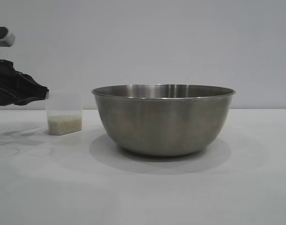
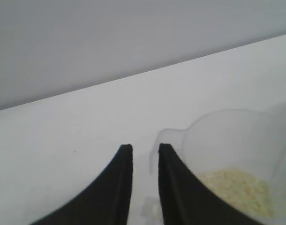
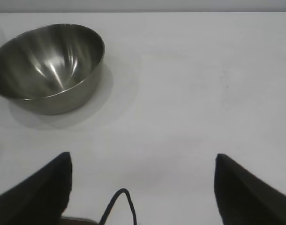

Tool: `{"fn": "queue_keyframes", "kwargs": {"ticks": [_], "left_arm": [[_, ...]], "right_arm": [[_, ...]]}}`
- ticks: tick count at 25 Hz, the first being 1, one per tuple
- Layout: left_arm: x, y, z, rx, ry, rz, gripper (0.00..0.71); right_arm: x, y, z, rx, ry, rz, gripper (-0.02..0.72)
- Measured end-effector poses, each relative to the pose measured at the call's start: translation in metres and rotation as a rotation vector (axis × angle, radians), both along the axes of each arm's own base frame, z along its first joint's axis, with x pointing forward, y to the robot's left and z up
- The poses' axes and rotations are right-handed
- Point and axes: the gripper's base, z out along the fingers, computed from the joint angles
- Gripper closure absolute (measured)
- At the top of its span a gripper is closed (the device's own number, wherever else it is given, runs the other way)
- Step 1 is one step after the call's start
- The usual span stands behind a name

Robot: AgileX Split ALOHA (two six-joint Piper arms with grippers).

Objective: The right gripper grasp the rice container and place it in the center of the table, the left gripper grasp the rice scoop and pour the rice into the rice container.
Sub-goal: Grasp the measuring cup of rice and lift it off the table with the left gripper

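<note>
The bowl (image 1: 163, 119) sits upright about mid-table (image 1: 143, 187), shiny steel and nothing in it that I can see from the right wrist view. The scoop (image 1: 64, 115) stands on the table off to the bowl's left in the exterior view, near it but not touching, with a pale layer of rice (image 1: 64, 124) in the bottom.

The left gripper (image 1: 40, 93) comes in from the left edge, roughly level, with its tips right at the scoop's rim. In the left wrist view the two fingers (image 2: 173, 183) have only a narrow gap between them, and the scoop's little loop handle sits in that gap – whether they actually pinch it yet I can't tell.

The right gripper (image 3: 142, 187) hangs back over bare table, well apart from the bowl, tilted down a bit – fingers spread wide, holding nothing. A dark cable (image 3: 117, 206) loops between them at the frame edge.
</note>
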Motion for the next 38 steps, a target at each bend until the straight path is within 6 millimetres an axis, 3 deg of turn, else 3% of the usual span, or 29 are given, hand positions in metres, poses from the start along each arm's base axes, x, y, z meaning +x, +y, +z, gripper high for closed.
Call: {"fn": "queue_keyframes", "kwargs": {"ticks": [24,38], "left_arm": [[0.017,-0.013,0.015,0.053,-0.099,-0.156,0.529],[0.013,-0.018,0.014,0.075,-0.101,-0.235,0.529]], "right_arm": [[0.0,0.0,0.0,0.0,0.0,0.0,0.135],[0.0,0.0,0.0,0.0,0.0,0.0,0.135]]}}
